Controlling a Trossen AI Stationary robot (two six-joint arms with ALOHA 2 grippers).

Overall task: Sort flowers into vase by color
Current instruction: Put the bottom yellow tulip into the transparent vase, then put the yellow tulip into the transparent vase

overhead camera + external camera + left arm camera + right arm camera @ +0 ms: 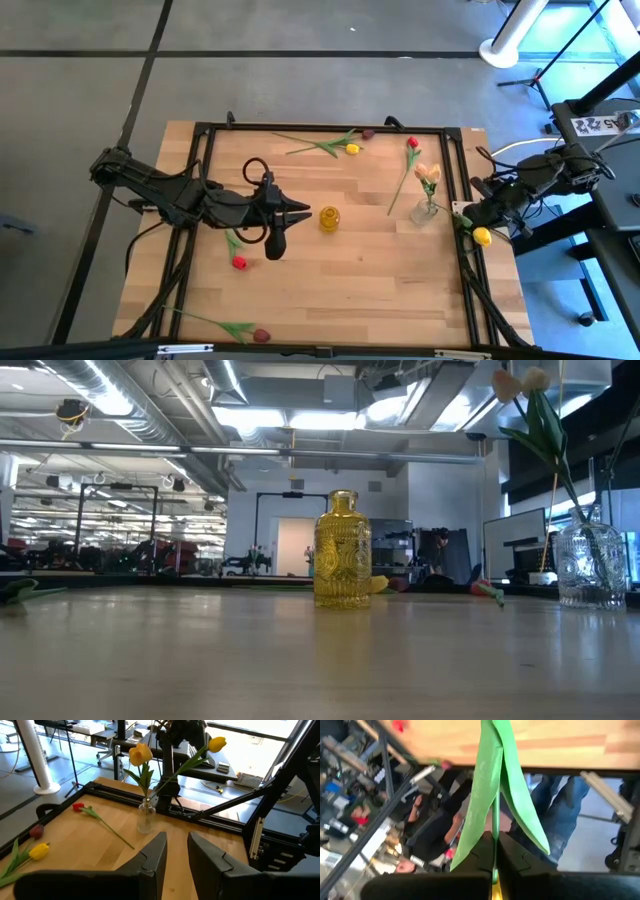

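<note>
A yellow glass vase [329,218] [342,550] stands mid-table. A clear glass vase [425,210] [146,817] at the right holds pale yellow-orange tulips [428,175]. My left gripper [303,212] [177,840] hovers open just left of the yellow vase, with nothing between its fingers. Below that arm a red tulip [238,262] lies flat. My right gripper [468,218] [495,842] is at the table's right edge, shut on a yellow tulip [482,237] [217,743]. My right gripper pinches the yellow tulip's thin green stem [495,836] between its two fingers, and the fingers lie along the stem. The long leaves [487,785] reach out past the fingertips toward the table. The tulip is lifted clear, with its yellow head [482,237] at the table's right rail.
At the far edge lie a yellow tulip [351,149] and a maroon one [368,132]. A red tulip [412,143] lies beside the clear vase, and a maroon one [261,335] lies at the near edge. A black frame [462,180] borders the wooden top.
</note>
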